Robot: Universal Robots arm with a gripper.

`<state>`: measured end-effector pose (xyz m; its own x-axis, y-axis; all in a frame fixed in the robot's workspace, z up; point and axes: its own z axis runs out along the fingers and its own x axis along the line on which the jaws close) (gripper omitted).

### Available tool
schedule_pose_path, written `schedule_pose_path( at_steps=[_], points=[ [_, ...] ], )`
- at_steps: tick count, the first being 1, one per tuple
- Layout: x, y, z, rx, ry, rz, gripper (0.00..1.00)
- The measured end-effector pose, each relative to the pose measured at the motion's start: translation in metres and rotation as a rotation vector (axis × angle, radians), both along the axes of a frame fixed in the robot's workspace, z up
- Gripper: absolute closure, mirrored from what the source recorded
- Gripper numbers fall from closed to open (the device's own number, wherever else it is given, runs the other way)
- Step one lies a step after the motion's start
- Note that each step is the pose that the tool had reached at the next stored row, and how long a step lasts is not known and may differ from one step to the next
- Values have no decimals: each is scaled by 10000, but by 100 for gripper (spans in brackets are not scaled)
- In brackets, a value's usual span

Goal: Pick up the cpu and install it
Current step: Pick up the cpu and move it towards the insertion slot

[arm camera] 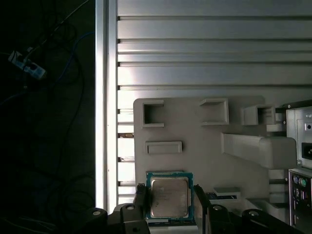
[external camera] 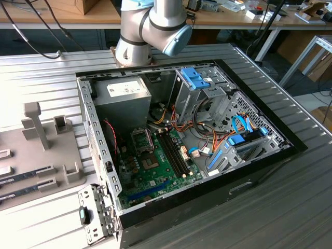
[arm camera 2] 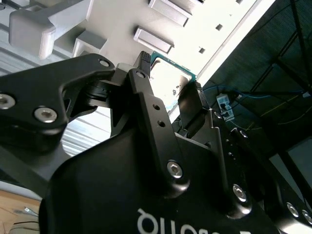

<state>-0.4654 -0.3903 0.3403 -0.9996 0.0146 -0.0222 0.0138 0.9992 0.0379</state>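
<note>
The jaws look clamped on opposite edges of the cpu, at the grey holder tray on the desk — so thin an edge grip could let it tilt or drop.

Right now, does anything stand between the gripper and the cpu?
Nothing visible does. In the first wrist view the gripper straddles the cpu, with the grey tray behind it; no other object lies between them.
</note>
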Motion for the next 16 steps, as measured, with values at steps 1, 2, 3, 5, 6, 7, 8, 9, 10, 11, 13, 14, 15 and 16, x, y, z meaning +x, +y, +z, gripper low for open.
schedule_pose_path(
  at_steps=[1,2,3,5,6,7,8,9,10,11,13,14,15,16],
  points=[
    [0,0,6,1,-1,0,53],
    [0,0,11,0,1,0,53],
    [0,0,15,0,1,0,53],
    [0,0,23,0,0,0,53],
    [0,0,27,0,0,0,53],
    [0,0,31,1,0,0,53],
    [0,0,34,0,-1,0,53],
    [0,0,39,0,0,-1,53],
    [0,0,46,0,0,-1,53],
    [0,0,50,0,0,0,53],
    [0,0,90,1,0,0,53],
    [0,0,121,0,0,0,53],
    [0,0,135,0,0,0,53],
    [0,0,144,1,-1,0,53]
  ],
)
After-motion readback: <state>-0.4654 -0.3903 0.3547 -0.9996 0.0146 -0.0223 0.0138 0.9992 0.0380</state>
